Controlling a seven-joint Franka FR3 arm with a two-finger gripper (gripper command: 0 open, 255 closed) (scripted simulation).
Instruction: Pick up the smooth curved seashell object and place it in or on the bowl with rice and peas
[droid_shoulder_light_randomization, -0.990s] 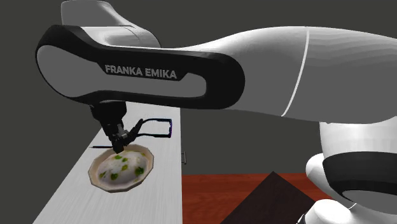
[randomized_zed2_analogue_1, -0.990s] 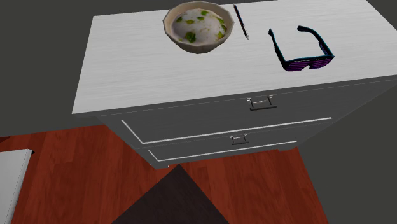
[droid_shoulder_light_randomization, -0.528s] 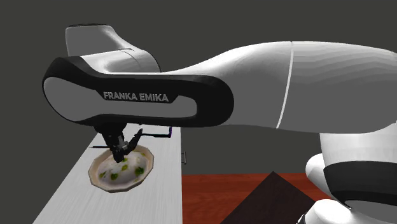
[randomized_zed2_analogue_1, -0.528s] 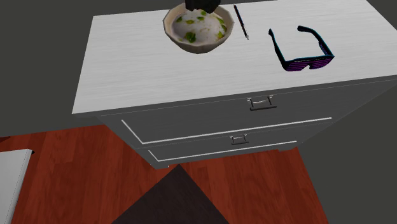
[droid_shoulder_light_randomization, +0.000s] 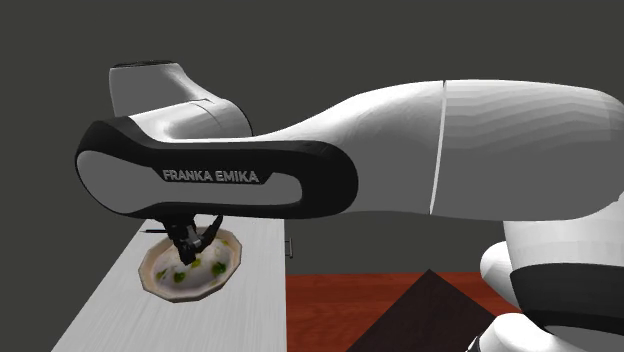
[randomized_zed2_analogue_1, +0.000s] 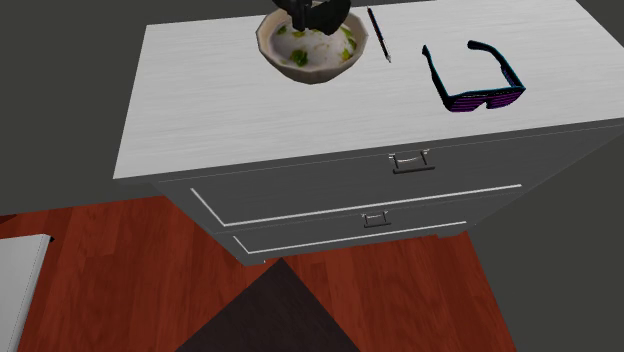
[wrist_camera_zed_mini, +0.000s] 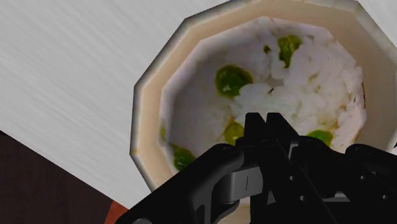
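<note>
One faceted tan bowl (randomized_zed2_analogue_1: 318, 72) of white rice and green peas, near back edge of pale counter (randomized_zed2_analogue_1: 220, 110). Claw (randomized_zed2_analogue_1: 315, 12) low over the rice, within the rim's outline. Same reading from shoulder view: claw (droid_shoulder_light_randomization: 195, 240) at bowl's far side. How far open: cannot tell, black on black. Hold on anything: cannot tell. Seashell's place: cannot tell either. Thin black pen (randomized_zed2_analogue_1: 379, 35) just beside bowl, not touching. Dark-framed sunglasses (randomized_zed2_analogue_1: 475, 82) with purple lenses well apart, toward second exterior view's right. Two drawers (randomized_zed2_analogue_1: 330, 190) under counter top; red-brown floor (randomized_zed2_analogue_1: 120, 280) below.
</note>
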